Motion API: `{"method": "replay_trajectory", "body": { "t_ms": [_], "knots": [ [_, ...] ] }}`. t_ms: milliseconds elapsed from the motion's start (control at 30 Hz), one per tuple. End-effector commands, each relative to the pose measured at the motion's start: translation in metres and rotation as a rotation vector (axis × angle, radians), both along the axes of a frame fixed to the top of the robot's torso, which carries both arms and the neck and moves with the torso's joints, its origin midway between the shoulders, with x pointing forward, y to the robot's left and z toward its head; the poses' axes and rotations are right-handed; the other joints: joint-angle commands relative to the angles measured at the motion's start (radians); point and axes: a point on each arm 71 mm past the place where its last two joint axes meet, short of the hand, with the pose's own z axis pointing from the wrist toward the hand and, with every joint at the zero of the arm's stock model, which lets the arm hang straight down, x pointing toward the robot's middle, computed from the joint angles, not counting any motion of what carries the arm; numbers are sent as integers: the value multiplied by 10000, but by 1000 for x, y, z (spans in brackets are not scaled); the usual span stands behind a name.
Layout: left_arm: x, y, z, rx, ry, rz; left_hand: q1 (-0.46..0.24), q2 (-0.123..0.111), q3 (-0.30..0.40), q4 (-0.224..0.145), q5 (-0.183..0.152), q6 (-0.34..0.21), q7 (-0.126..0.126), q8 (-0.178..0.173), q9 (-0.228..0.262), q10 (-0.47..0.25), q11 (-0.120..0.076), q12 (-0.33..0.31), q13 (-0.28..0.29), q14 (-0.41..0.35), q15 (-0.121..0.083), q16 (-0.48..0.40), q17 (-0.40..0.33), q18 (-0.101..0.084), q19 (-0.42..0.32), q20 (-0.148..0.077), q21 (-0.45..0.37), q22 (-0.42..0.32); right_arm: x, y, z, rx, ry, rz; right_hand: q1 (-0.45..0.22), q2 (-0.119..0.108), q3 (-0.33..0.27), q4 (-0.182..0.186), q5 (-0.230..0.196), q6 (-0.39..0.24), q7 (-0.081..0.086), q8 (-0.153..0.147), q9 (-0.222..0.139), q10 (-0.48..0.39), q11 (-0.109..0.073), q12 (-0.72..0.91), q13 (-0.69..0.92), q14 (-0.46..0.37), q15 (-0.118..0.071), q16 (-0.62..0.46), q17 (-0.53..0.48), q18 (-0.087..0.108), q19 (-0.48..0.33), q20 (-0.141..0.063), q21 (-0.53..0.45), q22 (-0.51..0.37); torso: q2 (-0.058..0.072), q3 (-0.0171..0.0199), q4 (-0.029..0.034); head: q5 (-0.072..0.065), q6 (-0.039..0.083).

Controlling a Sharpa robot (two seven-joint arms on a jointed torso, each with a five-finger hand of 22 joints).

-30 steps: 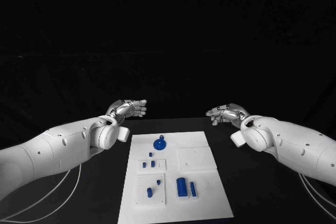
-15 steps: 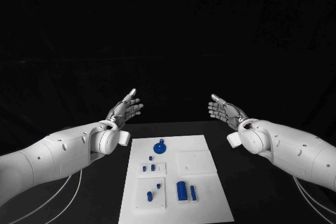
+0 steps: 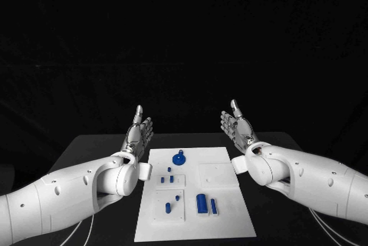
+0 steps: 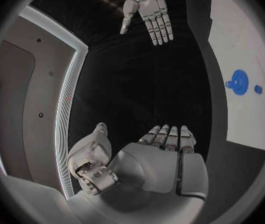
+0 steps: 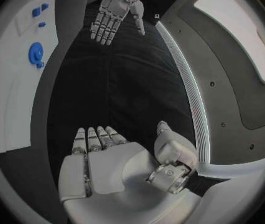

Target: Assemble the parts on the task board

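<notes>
task board (image 3: pixel 222 214) is lying flat mid-counter (image 3: pixel 92 150), carrying the blue parts (image 3: pixel 201 202), with a round one (image 3: pixel 178 160) sitting near its far end, possibly on a peg. left robot hand (image 3: pixel 139 131) and right robot hand (image 3: pixel 237 128) are hovering on either side of the board, fingers straight, holding nothing.

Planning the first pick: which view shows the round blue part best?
The head view: the round blue part lies unobstructed near the task board's far end. Both wrist views catch it small, bent at the rim.
</notes>
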Motion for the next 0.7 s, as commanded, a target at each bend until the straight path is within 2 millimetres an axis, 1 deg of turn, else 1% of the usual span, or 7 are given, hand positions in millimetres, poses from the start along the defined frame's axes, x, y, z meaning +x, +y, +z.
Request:
{"method": "replay_trajectory", "body": {
  "t_ms": [33, 167, 267, 400, 700],
  "knots": [
    [-12, 1, 4, 447, -598, 1399, -340, 24, -159, 74, -63, -250, -51, -145, -123, -476, -38, -69, -29, -258, -46, -123, -109, -151, -213, 2, -167, -797, -15, -4, 3, 468, -544, -1898, -341, 25, -177, 87, -116, -254, -39, -77, -164, -285, -38, -113, -95, -261, -39, -145, -134, -141, -214, -23, -113, -444, -32, -5, 38, -5, -5],
    [-26, -5, 3, 419, -579, 1571, -340, 24, -159, 74, -63, -250, -51, -145, -123, -476, -38, -69, -29, -258, -46, -123, -109, -151, -213, 2, -167, -797, -35, 3, -1, 638, -435, -2309, -341, 25, -177, 87, -116, -254, -39, -77, -164, -285, -38, -113, -95, -261, -39, -145, -134, -141, -214, -23, -113, -444, -32, -5, 38, -5, -5],
    [-30, -7, 3, 413, -574, 1620, -340, 24, -159, 74, -63, -250, -51, -145, -123, -476, -38, -69, -29, -258, -46, -123, -109, -151, -213, 2, -167, -797, -44, 5, -2, 687, -376, -2479, -341, 25, -177, 87, -116, -254, -39, -77, -164, -285, -38, -113, -95, -261, -39, -145, -134, -141, -214, -23, -113, -444, -32, -5, 38, -5, -5],
    [-30, -7, 3, 413, -573, 1625, -340, 24, -159, 74, -63, -250, -51, -145, -123, -476, -38, -69, -29, -258, -46, -123, -109, -151, -213, 2, -167, -797, -50, 6, -2, 711, -336, -2581, -341, 25, -177, 87, -116, -254, -39, -77, -164, -285, -38, -113, -95, -261, -39, -145, -134, -141, -214, -23, -113, -444, -32, -5, 38, -5, -5],
    [-30, -7, 3, 413, -573, 1625, -340, 24, -159, 74, -63, -250, -51, -145, -123, -476, -38, -69, -29, -258, -46, -123, -109, -151, -213, 2, -167, -797, -50, 7, -2, 712, -334, -2585, -341, 25, -177, 87, -116, -254, -39, -77, -164, -285, -38, -113, -95, -261, -39, -145, -134, -141, -214, -23, -113, -444, -32, -5, 38, -5, -5]
  ]
}}
